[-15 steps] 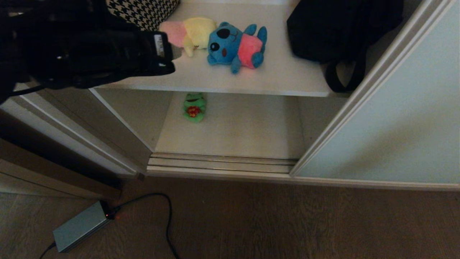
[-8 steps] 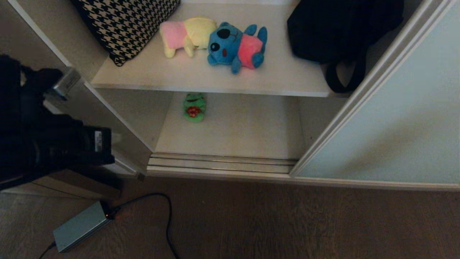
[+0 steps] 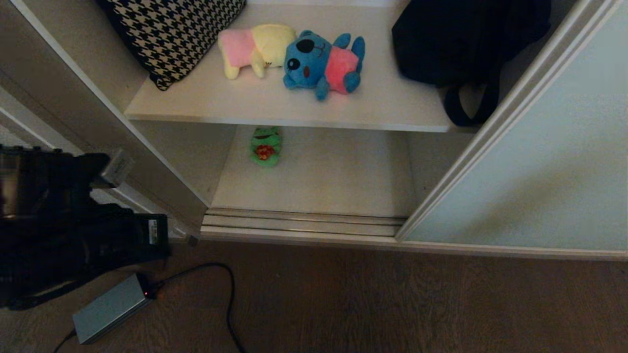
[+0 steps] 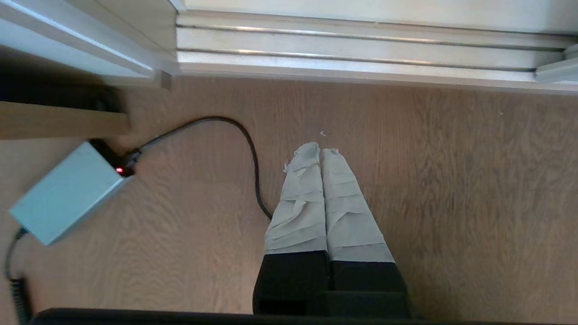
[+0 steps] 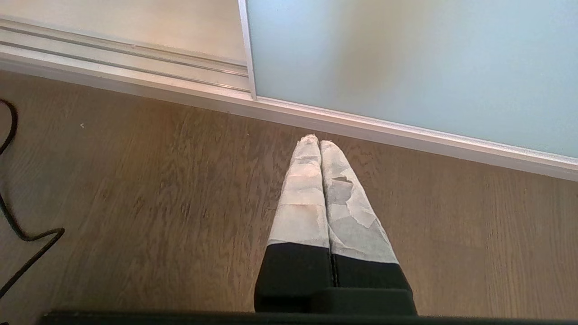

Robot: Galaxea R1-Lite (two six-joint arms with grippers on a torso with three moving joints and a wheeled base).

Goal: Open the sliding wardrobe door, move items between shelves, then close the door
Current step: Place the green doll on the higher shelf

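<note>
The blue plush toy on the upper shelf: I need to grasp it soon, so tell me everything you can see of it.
The blue plush toy looks soft and fuzzy, with a round blue head, a black patch over one eye, a black dot for the other, blue ears and stubby limbs, and a pink body. It lies on its side on the upper shelf, head toward the pale yellow plush toy, which it touches or nearly touches. The black bag lies apart from it. No gripper is near it.
</note>
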